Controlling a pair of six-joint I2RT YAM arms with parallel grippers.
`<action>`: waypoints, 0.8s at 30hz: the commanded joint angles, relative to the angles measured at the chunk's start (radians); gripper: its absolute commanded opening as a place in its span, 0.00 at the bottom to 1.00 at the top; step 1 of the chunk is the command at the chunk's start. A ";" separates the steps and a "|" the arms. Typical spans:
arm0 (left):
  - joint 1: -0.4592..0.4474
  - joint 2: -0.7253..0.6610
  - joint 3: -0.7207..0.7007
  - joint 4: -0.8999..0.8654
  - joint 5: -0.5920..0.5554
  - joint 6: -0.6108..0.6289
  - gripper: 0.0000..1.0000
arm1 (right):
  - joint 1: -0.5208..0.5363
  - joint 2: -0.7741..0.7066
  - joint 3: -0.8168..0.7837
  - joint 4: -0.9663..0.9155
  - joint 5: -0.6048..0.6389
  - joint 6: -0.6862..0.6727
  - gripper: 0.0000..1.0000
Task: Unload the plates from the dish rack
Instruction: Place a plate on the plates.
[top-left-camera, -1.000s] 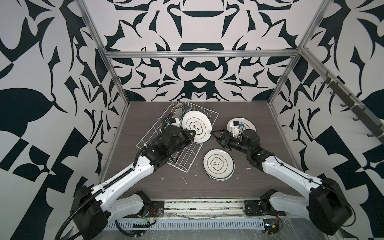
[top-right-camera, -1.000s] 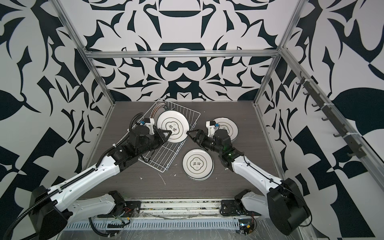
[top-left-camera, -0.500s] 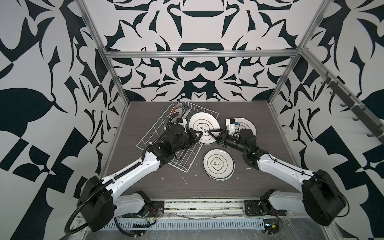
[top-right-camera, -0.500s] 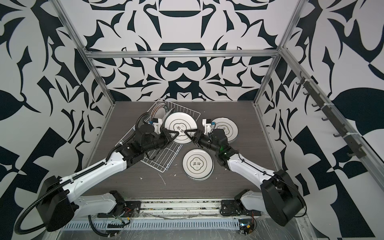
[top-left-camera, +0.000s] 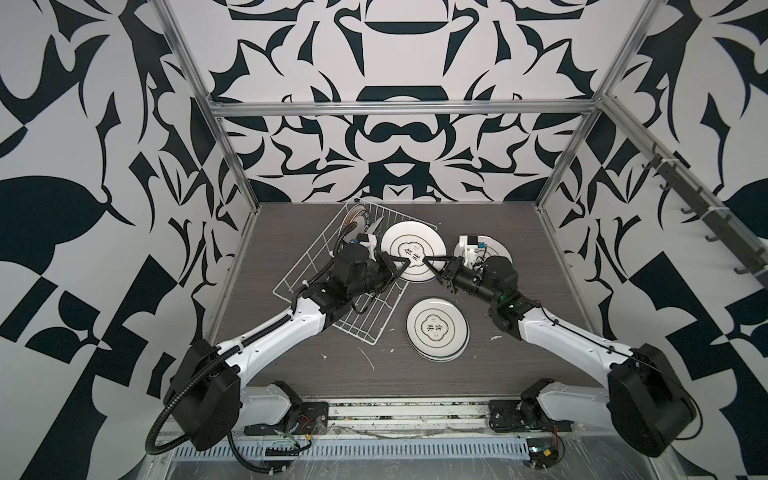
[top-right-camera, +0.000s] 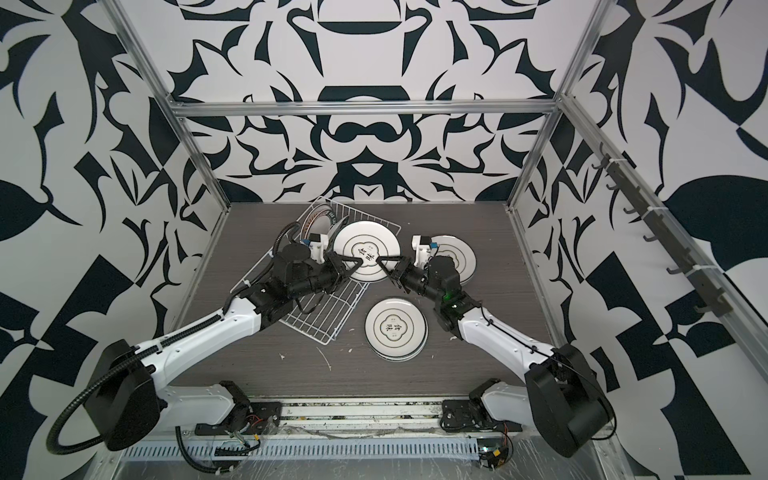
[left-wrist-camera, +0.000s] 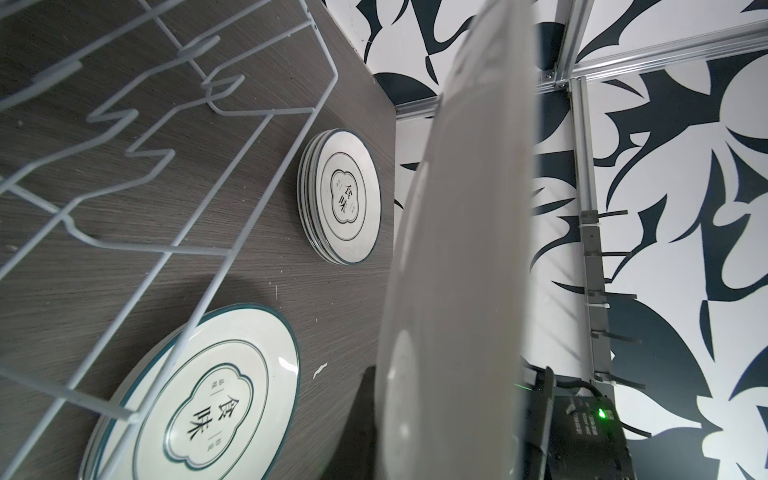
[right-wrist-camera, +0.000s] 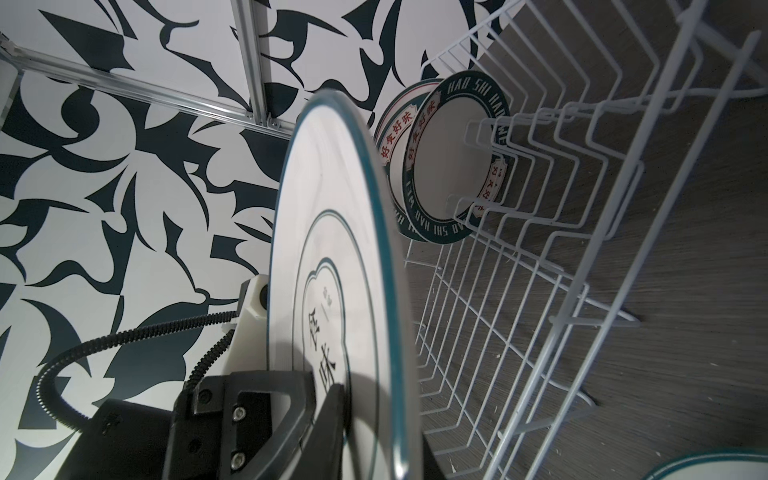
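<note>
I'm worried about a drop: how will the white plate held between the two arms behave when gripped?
The held plate looks like glazed ceramic, so it is probably rigid but slippery, and breakable if dropped. Pinched only at opposite rim edges by the left gripper and right gripper, it may pivot if either loosens.

Glossy glazed ceramic on the held plate (top-left-camera: 409, 249), smooth and catching soft highlights. Same slick glaze on the near stack of plates (top-left-camera: 437, 328) and the far stack (top-left-camera: 496, 249). Over to the dish rack (top-left-camera: 365, 324): thin wire, coated white, smooth with a low sheen. Underneath, the table (top-left-camera: 478, 382) in a dark wood-grain finish, matt, finely lined, flecked with pale chips. Matt black on the left gripper (top-left-camera: 401, 264) and right gripper (top-left-camera: 429, 262). Smooth white shells, plastic by the look, on the arms (top-left-camera: 282, 332). Ribbed black conduit (top-left-camera: 161, 419), dull. Bare silvery metal on the frame rails (top-left-camera: 399, 109), satin rather than shiny.
</note>
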 joint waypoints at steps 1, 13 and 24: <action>-0.020 0.030 0.030 -0.036 0.044 0.071 0.17 | 0.025 -0.037 0.049 -0.034 -0.021 -0.119 0.00; -0.020 0.016 0.062 -0.076 0.033 0.126 0.73 | 0.026 -0.110 0.073 -0.183 0.031 -0.190 0.00; 0.021 -0.149 0.170 -0.491 -0.239 0.338 0.99 | 0.017 -0.345 0.207 -0.800 0.237 -0.386 0.00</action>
